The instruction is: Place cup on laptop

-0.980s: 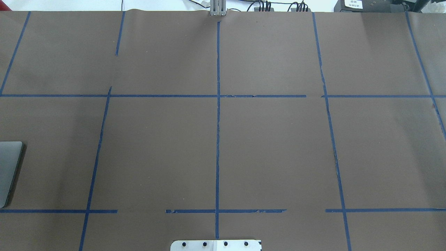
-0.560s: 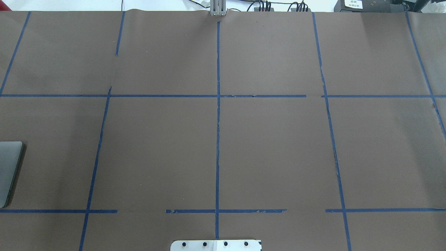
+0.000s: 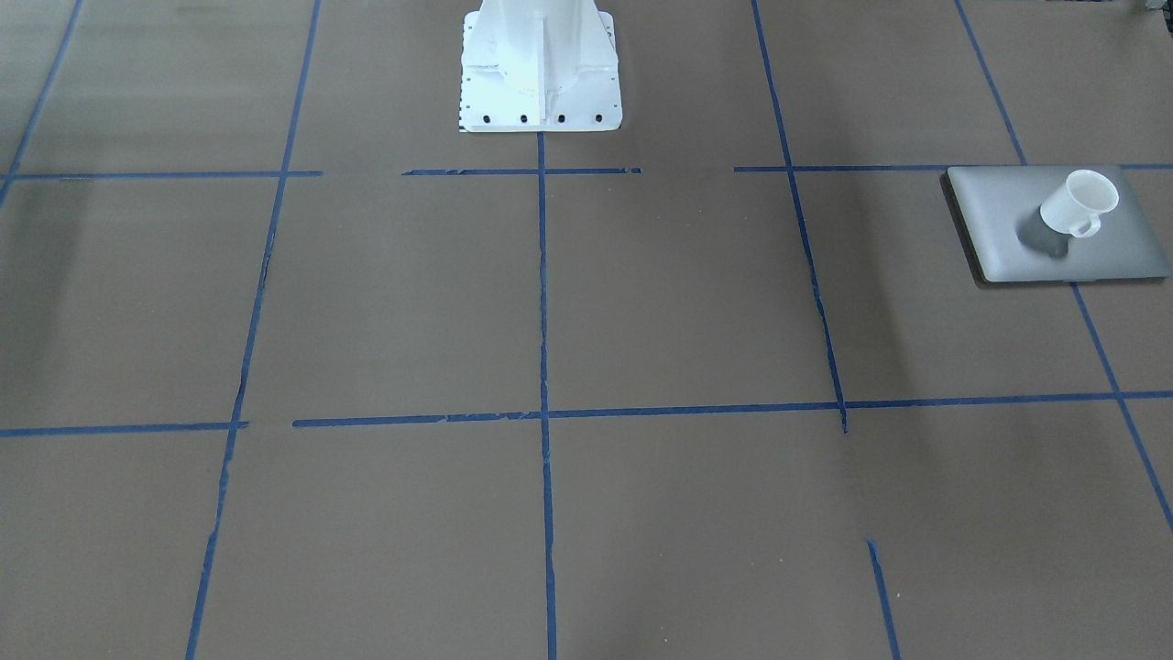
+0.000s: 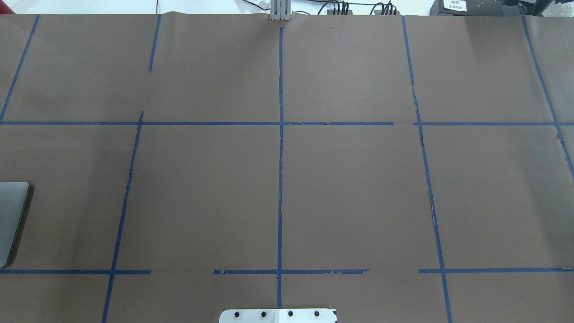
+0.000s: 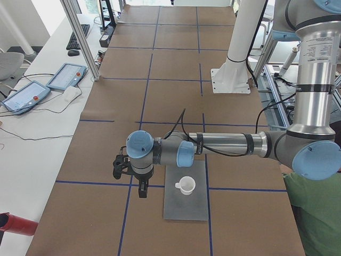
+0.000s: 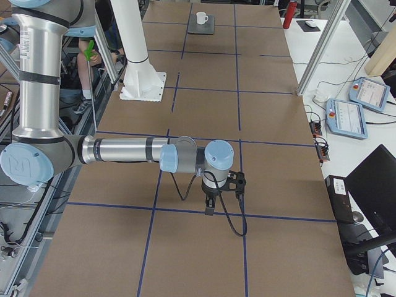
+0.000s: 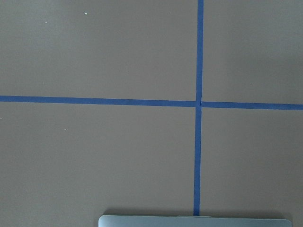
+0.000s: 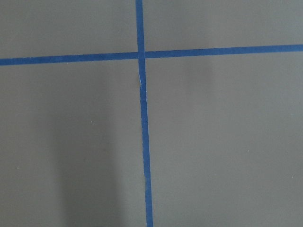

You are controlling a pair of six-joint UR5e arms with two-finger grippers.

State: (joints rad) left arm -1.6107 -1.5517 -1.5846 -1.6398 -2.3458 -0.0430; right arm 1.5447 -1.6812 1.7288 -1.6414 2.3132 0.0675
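The white cup (image 3: 1081, 203) stands upright on the closed silver-grey laptop (image 3: 990, 215), its handle on the side. Both also show in the exterior left view, the cup (image 5: 186, 185) on the laptop (image 5: 186, 209), and far off in the exterior right view, the cup (image 6: 201, 18) on the laptop (image 6: 207, 30). A laptop corner shows in the overhead view (image 4: 11, 220) and an edge in the left wrist view (image 7: 194, 221). My left gripper (image 5: 142, 191) hangs beside the laptop, apart from the cup. My right gripper (image 6: 209, 208) hangs over bare table. I cannot tell whether either is open or shut.
The brown table cover (image 4: 358, 188) carries blue tape lines. The white robot pedestal (image 3: 541, 64) stands at the table's edge. A person in green (image 5: 314, 213) is by the left arm. Teach pendants (image 5: 66, 76) and a metal post (image 5: 80, 37) are on the side bench.
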